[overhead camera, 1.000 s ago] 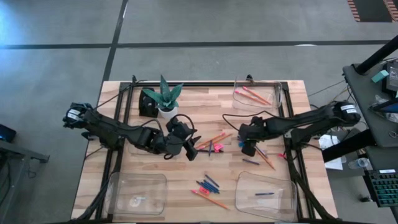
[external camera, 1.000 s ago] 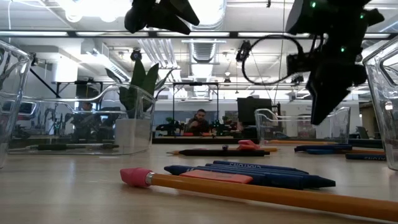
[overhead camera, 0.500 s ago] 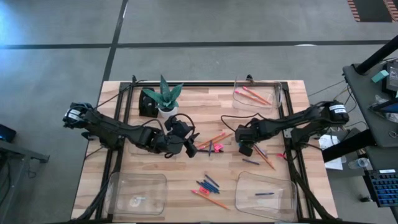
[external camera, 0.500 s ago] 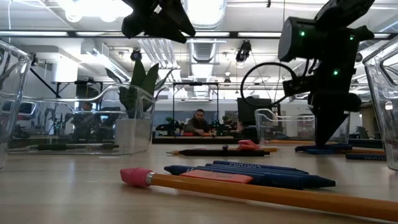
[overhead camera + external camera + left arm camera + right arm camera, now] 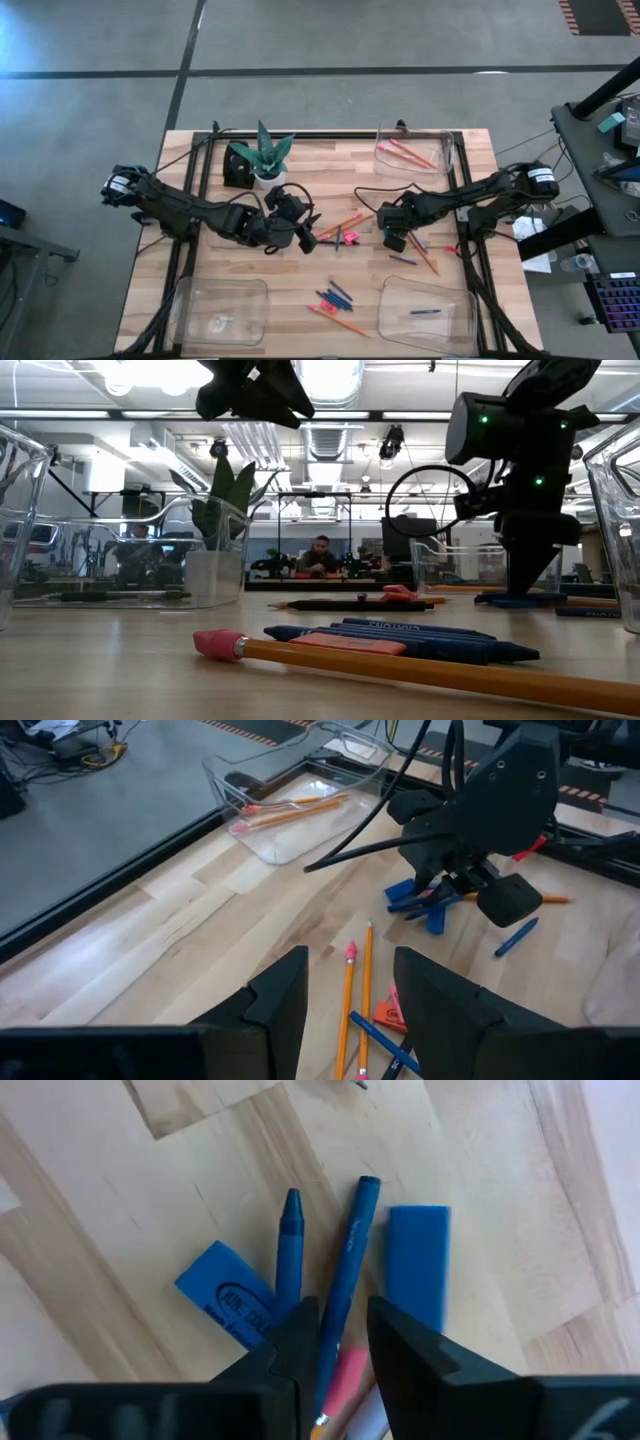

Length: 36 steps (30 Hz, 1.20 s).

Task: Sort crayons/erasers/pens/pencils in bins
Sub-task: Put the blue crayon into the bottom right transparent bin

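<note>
My right gripper (image 5: 393, 240) points down at the table right of centre, open. Its fingertips (image 5: 343, 1330) stand on either side of a blue pen (image 5: 345, 1270) that lies flat on the wood. Beside the pen lie a blue crayon (image 5: 289, 1250) and two blue erasers (image 5: 418, 1260) (image 5: 222, 1295). My left gripper (image 5: 310, 238) hangs open and empty above the table's middle, over two orange pencils (image 5: 355, 990) and a pink-orange eraser (image 5: 390, 1012). The four clear bins are apart from both grippers.
The far-right bin (image 5: 380, 150) holds pencils, and the near-right bin (image 5: 388, 305) holds a blue stick. The near-left bin (image 5: 185, 300) stands by the front edge. A potted plant (image 5: 262, 160) stands at the far left. Blue crayons and a pencil (image 5: 338, 322) lie near the front.
My right gripper has sunk to the table, coming down over the blue pen and crayon, and has shifted slightly toward the table's left edge. The things on the table have not moved.
</note>
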Available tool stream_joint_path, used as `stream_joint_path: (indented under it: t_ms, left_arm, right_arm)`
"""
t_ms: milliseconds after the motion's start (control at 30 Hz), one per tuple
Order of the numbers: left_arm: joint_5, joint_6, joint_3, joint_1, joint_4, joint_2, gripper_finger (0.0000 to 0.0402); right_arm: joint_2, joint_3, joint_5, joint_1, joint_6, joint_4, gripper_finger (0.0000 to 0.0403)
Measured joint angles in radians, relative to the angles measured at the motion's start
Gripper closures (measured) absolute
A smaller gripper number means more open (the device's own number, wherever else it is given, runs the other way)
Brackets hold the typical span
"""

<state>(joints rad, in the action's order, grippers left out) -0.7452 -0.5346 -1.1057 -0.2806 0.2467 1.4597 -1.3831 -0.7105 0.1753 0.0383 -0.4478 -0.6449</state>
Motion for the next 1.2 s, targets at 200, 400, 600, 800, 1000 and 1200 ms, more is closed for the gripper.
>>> stream_joint_path:
  t_ms: [200, 400, 600, 800, 1000, 1200]
  left_arm:
    - [0.0, 0.0, 0.0, 0.0, 0.001, 0.0, 0.0265]
    - [0.0, 0.0, 0.0, 0.0, 0.004, 0.0, 0.0265]
    - [0.0, 0.0, 0.0, 0.0, 0.004, 0.0, 0.0265]
    - [0.0, 0.0, 0.0, 0.0, 0.004, 0.0, 0.0265]
    - [0.0, 0.0, 0.0, 0.0, 0.004, 0.0, 0.0265]
    - [0.001, 0.0, 0.0, 0.0, 0.005, 0.0, 0.0265]
  right_arm:
    - [0.003, 0.0, 0.001, 0.0, 0.003, 0.0, 0.0333]
    - [0.007, 0.0, 0.003, 0.0, 0.004, 0.001, 0.0371]
    - [0.007, 0.0, 0.004, 0.0, 0.003, 0.005, 0.0373]
    - [0.006, 0.0, 0.004, 0.0, -0.004, 0.009, 0.0345]
    - [0.003, 0.004, 0.003, 0.0, -0.004, 0.028, 0.0327]
    - [-0.037, 0.006, 0.004, 0.0, -0.004, 0.039, 0.0328]
